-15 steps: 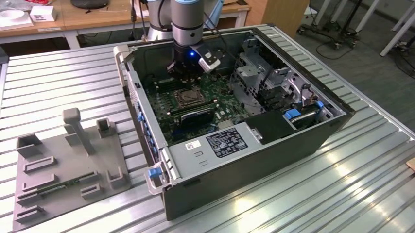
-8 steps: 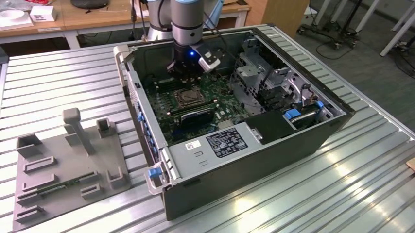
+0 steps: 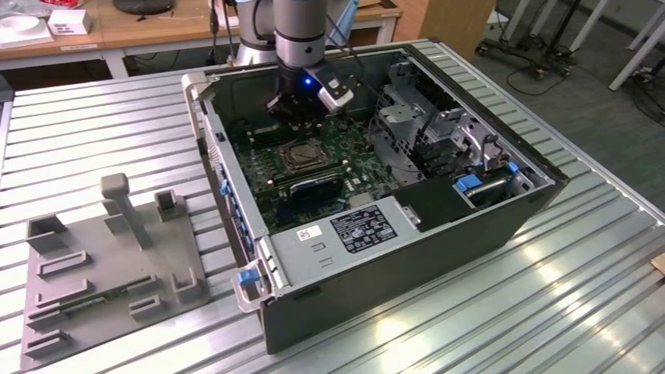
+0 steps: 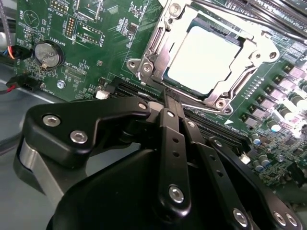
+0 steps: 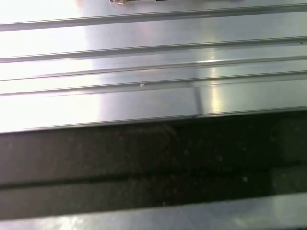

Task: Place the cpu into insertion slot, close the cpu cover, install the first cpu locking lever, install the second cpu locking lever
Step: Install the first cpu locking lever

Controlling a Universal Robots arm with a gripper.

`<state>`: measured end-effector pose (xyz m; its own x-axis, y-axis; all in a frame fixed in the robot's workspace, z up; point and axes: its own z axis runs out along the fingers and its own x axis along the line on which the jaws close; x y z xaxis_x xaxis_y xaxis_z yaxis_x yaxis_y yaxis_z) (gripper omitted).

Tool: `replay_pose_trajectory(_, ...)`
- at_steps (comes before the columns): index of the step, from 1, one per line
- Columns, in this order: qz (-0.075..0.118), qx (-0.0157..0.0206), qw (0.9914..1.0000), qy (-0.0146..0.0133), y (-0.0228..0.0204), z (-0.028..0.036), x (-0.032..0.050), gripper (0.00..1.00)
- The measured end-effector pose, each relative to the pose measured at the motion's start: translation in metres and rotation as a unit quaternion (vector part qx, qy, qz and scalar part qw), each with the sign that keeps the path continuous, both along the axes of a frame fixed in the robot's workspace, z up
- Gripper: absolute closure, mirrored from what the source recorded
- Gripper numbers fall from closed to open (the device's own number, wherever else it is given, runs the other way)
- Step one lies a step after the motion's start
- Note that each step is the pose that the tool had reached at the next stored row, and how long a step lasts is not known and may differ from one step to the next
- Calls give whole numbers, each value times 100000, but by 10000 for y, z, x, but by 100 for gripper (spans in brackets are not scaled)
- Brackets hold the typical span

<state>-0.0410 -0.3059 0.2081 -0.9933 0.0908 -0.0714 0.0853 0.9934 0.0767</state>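
An open computer case (image 3: 540, 187) lies on the ribbed metal table, its green motherboard (image 3: 348, 148) facing up. The cpu (image 4: 204, 60) shows its pale face inside the socket (image 3: 302, 156). Lying flat around it is the cpu cover (image 4: 144, 67), a silvery frame. Thin metal levers (image 4: 242, 81) run along the frame's sides; I cannot tell whether they are latched. My gripper (image 3: 300, 118) hangs inside the case just behind the socket. In the second wrist view its black fingers (image 4: 168, 124) are pressed together and shut, the tips beside the cover's near corner and holding nothing.
A coin battery (image 4: 48, 53) and connectors sit on the board beside the socket. A metal drive cage (image 3: 437, 140) stands at the exterior view's right, and a grey box with a white label (image 3: 353, 230) fills the near end. A grey fixture plate (image 3: 104, 265) lies on the table (image 5: 153, 62).
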Motion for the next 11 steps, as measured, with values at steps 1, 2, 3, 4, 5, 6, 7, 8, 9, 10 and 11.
replay_pose_trajectory(1,-4,1,100000,-25,0,6,-2,89)
replay_pose_trajectory(2,-3,-1,100000,-52,0,11,-4,89)
replay_pose_trajectory(3,0,0,100000,-84,0,16,-6,89)
replay_pose_trajectory(4,-1,-4,100000,-111,0,22,-9,89)
replay_pose_trajectory(5,1,1,100000,-140,0,26,-11,89)
replay_pose_trajectory(6,4,8,100000,-174,0,27,-12,89)
replay_pose_trajectory(7,5,11,100000,-181,0,27,-12,89)
replay_pose_trajectory(8,8,11,100000,-184,0,27,-12,89)
replay_pose_trajectory(9,8,12,100000,-188,0,27,-12,89)
replay_pose_trajectory(10,2,-3,100000,-183,0,28,-13,89)
replay_pose_trajectory(11,-9,-10,100000,-222,0,29,-18,89)
